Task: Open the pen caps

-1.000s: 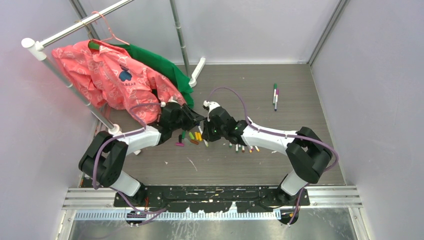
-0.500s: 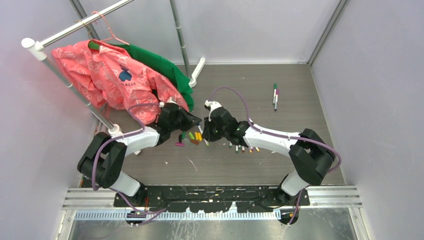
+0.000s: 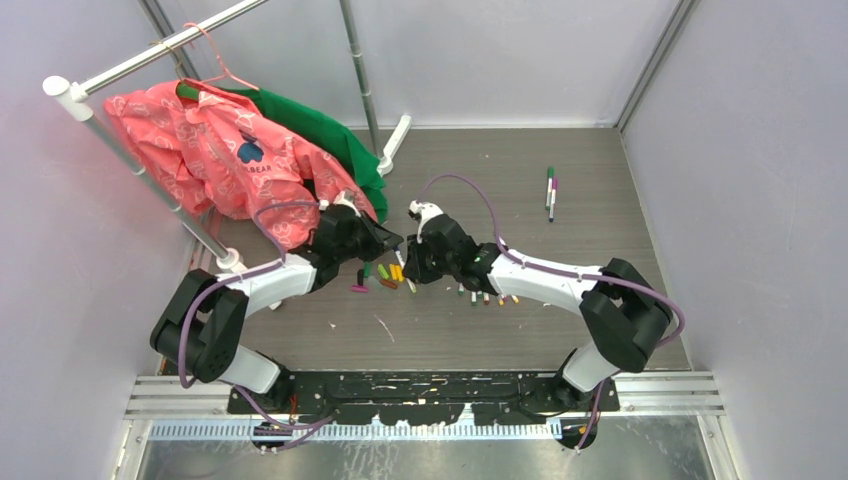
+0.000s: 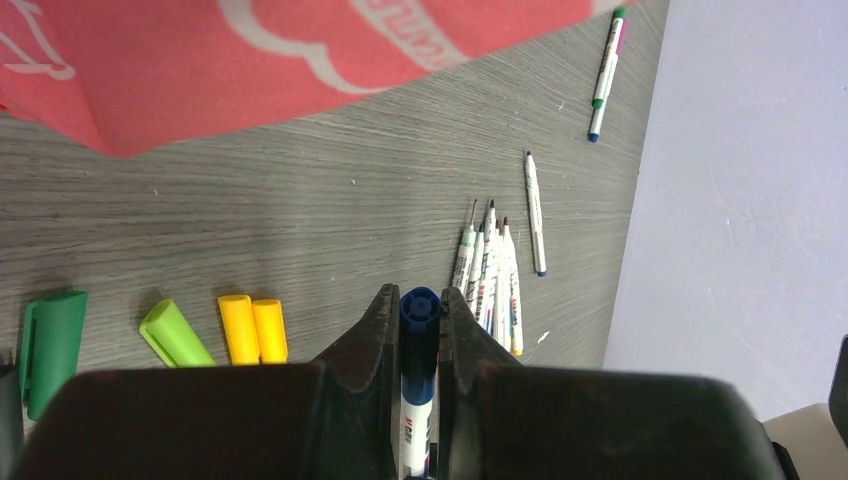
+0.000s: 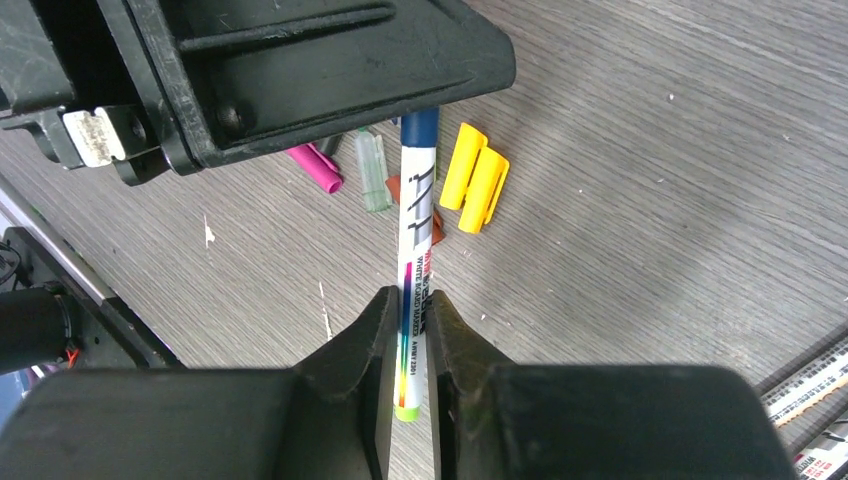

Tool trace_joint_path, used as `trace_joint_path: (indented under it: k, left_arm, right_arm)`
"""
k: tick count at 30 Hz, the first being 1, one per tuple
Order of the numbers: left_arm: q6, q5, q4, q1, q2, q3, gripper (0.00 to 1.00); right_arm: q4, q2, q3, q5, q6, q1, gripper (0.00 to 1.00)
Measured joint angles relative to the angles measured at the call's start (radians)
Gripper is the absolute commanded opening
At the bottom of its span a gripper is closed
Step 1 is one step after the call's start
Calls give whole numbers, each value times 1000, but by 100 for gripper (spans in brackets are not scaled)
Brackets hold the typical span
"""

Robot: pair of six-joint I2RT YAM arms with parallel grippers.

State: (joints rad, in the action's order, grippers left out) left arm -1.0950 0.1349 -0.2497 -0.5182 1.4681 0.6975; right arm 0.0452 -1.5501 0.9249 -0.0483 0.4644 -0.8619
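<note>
Blue cap [image 4: 420, 308] is the one in play. It sits right in the nose of the left gripper [image 4: 419, 325], whose fingers [image 4: 372, 335] are squeezed tight on either side of it. From that cap the white pen barrel [image 5: 418, 215] runs straight to the right gripper [image 5: 409, 312]. Those fingers [image 5: 372, 335] are pinched on the barrel close to its tail end, with no gap showing.

So the pen is held up over the table [image 3: 600, 180] in the middle of the scene, bridged between the two arms. Its long axis runs roughly back to front, with the cap end at the back and the barrel end at the front. The coming move looks to depend on that line: a pull apart along the barrel should slip the cap free, while a sideways tug could jam it. Neither arm has any reaching to do, since both have the pen in hand.

Below, loose caps lie on the wood: two yellow caps [image 5: 475, 178] side by side, a light green cap [image 4: 175, 335] and a magenta cap [image 5: 318, 168]. To their right lies a bunch of bare-tipped pens [image 4: 490, 275], and at the far right lie two capped pens [image 3: 551, 192].
</note>
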Motion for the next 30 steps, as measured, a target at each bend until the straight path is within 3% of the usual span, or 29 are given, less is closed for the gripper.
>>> trace_joint_path:
  k: [22,25,28,30]
  left_arm:
    - [-24,41,-18,8,0,-2,0]
    - [-28,47,-25,7,0,-2,0]
    - [-29,46,-31,7,0,-3,0]
    - [-29,44,-31,7,0,-3,0]
  right_arm:
    - [0,-73,47,-17,-17,0,24]
    - [0,-76,48,-16,-17,0,17]
    - [0,-76,48,-6,-14,2,2]
    - [0,-76,48,-5,-13,2,1]
